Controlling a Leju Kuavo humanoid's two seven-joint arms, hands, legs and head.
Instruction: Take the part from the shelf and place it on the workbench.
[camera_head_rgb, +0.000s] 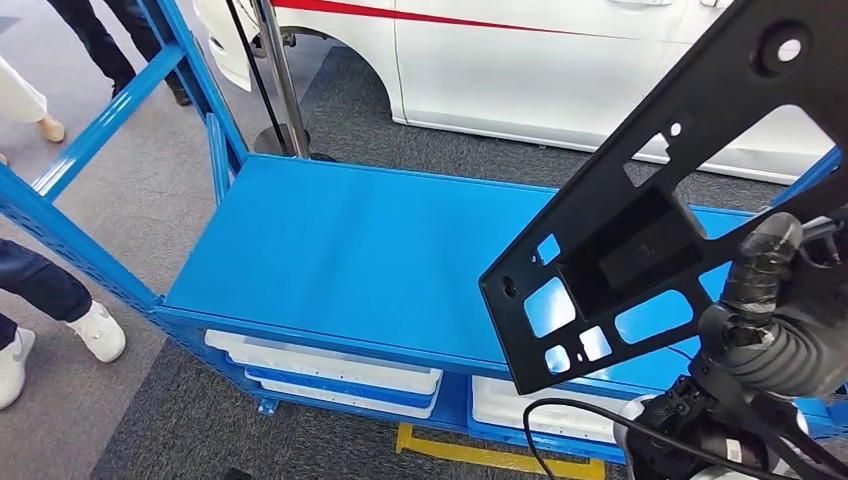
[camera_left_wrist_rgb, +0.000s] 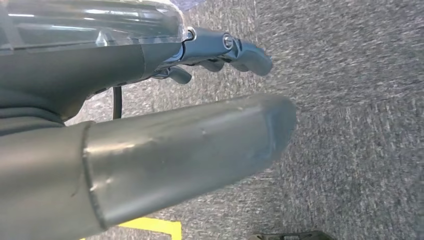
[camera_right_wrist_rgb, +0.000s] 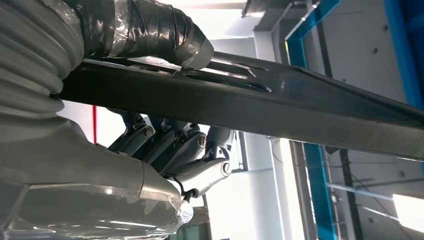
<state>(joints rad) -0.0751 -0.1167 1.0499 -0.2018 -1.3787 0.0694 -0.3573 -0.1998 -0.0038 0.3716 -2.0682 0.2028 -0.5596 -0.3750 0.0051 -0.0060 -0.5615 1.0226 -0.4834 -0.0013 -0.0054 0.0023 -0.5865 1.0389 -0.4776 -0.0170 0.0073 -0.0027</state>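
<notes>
The part (camera_head_rgb: 640, 200) is a flat black metal bracket with several cut-out holes, held up tilted above the right end of the blue shelf (camera_head_rgb: 350, 250). My right hand (camera_head_rgb: 775, 320) grips it at its lower right side, the taped thumb on its face. The right wrist view shows the part (camera_right_wrist_rgb: 280, 105) edge-on, pinched between the taped thumb (camera_right_wrist_rgb: 150, 30) and the dark fingers (camera_right_wrist_rgb: 185, 150) under it. My left hand (camera_left_wrist_rgb: 220, 52) hangs over grey carpet, its fingers stretched out with nothing in them.
The blue shelf's top board is bare; white trays (camera_head_rgb: 330, 370) sit on the level below. A white car (camera_head_rgb: 560, 70) stands behind the shelf. People's legs and shoes (camera_head_rgb: 95, 330) are at the left. A yellow floor mark (camera_head_rgb: 480, 452) lies in front.
</notes>
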